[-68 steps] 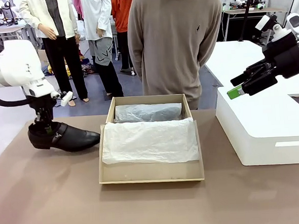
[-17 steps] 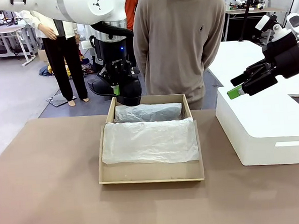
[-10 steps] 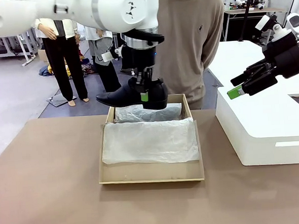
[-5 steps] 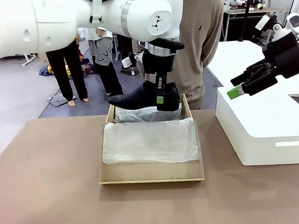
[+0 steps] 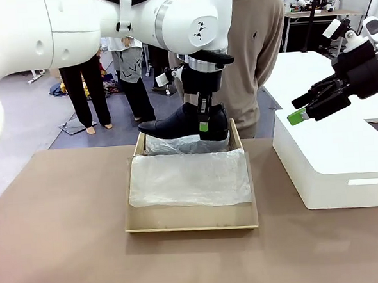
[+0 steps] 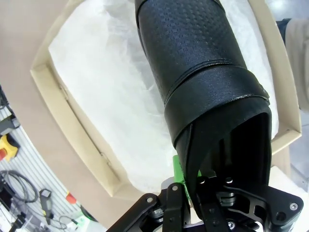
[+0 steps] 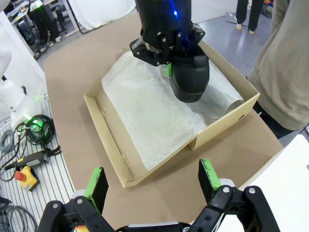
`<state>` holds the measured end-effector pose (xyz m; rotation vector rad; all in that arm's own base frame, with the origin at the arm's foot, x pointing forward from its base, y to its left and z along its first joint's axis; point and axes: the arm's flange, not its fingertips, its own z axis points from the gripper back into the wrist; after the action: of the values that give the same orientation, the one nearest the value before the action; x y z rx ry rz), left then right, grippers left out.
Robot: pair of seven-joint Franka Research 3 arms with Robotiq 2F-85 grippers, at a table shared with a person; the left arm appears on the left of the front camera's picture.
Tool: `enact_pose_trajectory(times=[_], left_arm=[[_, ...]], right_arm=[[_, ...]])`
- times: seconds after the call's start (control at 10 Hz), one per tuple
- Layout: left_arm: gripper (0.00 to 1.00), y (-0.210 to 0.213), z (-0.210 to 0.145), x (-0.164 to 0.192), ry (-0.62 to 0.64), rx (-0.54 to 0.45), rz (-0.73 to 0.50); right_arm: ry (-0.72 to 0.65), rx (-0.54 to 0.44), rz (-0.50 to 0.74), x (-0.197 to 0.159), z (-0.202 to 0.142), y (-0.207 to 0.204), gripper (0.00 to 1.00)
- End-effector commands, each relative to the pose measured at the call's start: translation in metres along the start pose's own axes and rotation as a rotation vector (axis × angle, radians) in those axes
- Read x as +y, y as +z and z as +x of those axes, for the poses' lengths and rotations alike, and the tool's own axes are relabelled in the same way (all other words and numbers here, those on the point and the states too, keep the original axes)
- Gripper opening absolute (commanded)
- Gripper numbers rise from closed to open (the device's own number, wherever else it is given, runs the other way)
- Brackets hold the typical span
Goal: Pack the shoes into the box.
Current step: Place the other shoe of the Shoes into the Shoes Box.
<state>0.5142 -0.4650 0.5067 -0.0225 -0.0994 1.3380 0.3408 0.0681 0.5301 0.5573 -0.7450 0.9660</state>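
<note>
One glossy black shoe (image 5: 175,124) hangs level just above the far end of the tan box (image 5: 191,228), toe pointing left. My left gripper (image 5: 204,122) is shut on the shoe's heel rim from above. In the left wrist view the shoe (image 6: 203,63) runs away from the gripper (image 6: 193,191), with one green pad (image 6: 177,169) against its heel collar, over the white tissue paper (image 6: 106,96). The box is open and lined with tissue paper (image 5: 188,178). My right gripper (image 5: 302,111) hangs open and holding nothing above the white block, well right of the box. From the right wrist, the shoe (image 7: 190,72) hovers over the box (image 7: 111,150).
A large white block (image 5: 335,164) stands right of the box. A person in a beige sweater (image 5: 225,43) stands right behind the box at the far edge. Bare brown table (image 5: 60,239) lies left of and in front of the box.
Over the last second my left arm carried the shoe rightward and slightly down, over the box's far end. In the last half second it barely moved. The right arm stayed still.
</note>
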Motion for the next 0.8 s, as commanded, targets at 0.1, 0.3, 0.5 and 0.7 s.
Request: enact_pose_trajectory(times=[0.1, 0.3, 0.5, 0.7], left_arm=[[0.00, 0.000, 0.000, 0.000, 0.000, 0.000, 0.000], [0.00, -0.008, -0.010, -0.005, 0.052, -0.010, 0.001], [0.00, -0.018, -0.017, -0.011, 0.049, -0.015, -0.013], [0.00, -0.025, -0.017, -0.017, 0.126, -0.010, 0.008]], right_arm=[[0.022, -0.036, 0.013, -0.002, 0.000, -0.003, 1.00], [0.022, -0.036, 0.013, -0.002, 0.000, -0.003, 1.00], [0.022, -0.036, 0.013, -0.002, 0.000, -0.003, 1.00], [0.022, -0.036, 0.013, -0.002, 0.000, -0.003, 1.00]])
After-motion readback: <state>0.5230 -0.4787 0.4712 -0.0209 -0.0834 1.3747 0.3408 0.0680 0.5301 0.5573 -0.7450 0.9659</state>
